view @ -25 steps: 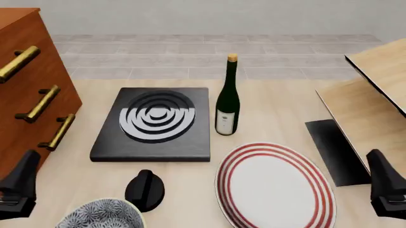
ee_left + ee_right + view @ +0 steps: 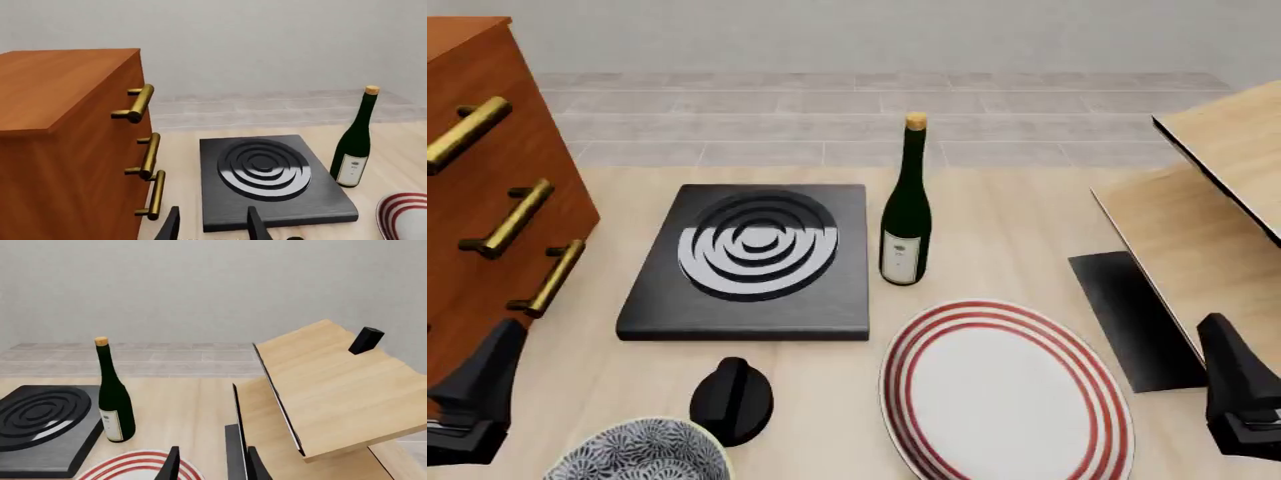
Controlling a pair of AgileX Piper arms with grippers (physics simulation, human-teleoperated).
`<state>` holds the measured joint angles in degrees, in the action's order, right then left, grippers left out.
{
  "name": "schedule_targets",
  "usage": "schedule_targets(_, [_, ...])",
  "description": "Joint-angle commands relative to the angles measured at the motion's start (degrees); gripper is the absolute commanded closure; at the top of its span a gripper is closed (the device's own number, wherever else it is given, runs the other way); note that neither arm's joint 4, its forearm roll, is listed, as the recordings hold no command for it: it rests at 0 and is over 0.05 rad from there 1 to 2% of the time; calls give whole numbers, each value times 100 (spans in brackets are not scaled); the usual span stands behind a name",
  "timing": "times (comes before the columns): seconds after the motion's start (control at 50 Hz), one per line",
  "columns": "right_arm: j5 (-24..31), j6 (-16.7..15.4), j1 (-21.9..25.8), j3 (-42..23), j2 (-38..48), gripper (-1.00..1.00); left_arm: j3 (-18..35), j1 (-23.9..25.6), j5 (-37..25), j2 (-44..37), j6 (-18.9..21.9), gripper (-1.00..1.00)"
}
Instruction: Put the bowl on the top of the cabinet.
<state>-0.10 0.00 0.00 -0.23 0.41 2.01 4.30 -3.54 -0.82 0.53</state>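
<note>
Along the bottom edge of the front view, lower left: small round speckled grey-and-white bowl with cream rim (image 2: 638,452), partly cut off by the frame, resting on the pale wood desk (image 2: 1014,215). Just beside it, a black knob-shaped object (image 2: 731,400); I cannot tell whether they touch. Lower centre-right: large flat white plate with red rings (image 2: 1008,388).

Left tool (image 2: 212,226): fingers parted, nothing between them; its dark body sits at lower left of the front view, near the bowl but apart from it. Right tool (image 2: 211,465): likewise released and empty, at lower right, well apart from the bowl.

Mid-frame: black square slab with raised concentric rings (image 2: 751,258); dark green wine bottle with cork (image 2: 906,208) upright just beside its right edge. Left edge: tall reddish-brown wooden drawer cabinet with three brass bar handles (image 2: 487,190); its top shows bare in the left wrist view. Right edge: pale light-wood panelled structure (image 2: 1214,220).

Judgement: task not begun in effect; bowl ungrasped, step in hand is the approach. Next move calls for the left tool to come down over the bowl rim, pinch it clear of the knob, then lift high enough to clear the cabinet's top edge.
</note>
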Motion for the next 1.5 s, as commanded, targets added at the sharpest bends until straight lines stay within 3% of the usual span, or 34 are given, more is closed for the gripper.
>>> schedule_targets(0.02, [0,1,0,-1,2,-100,252,134,-405,-49,-70,-100])
schedule_targets(0.24, [-1,0,1,-1,1,-100,970,350,-1889,77,-74,-100])
schedule_targets(0.44, [-1,0,0,-1,0,-100,1531,428,-2872,81,143,-100])
schedule_targets(0.64, [-1,0,1,-1,3,-100,1817,309,-3394,81,231,-100])
schedule_targets(0.9, [-1,1,0,-1,2,-100,2263,576,-4401,81,174,-100])
schedule_targets(0.94, [0,-1,-1,-1,2,-100,2247,416,-4385,80,200,-100])
schedule_targets(1.06, [0,0,1,-1,3,-100,2264,634,-4838,50,-173,-100])
schedule_targets(1.26, [0,0,0,-1,3,-100,2425,770,-5271,3,-172,-100])
schedule_targets(1.36, [0,-1,-1,-1,2,-100,2483,912,-5580,-95,-459,-100])
schedule_targets(1.5, [-1,0,0,-1,2,-100,2513,1031,-5809,-37,-344,-100])
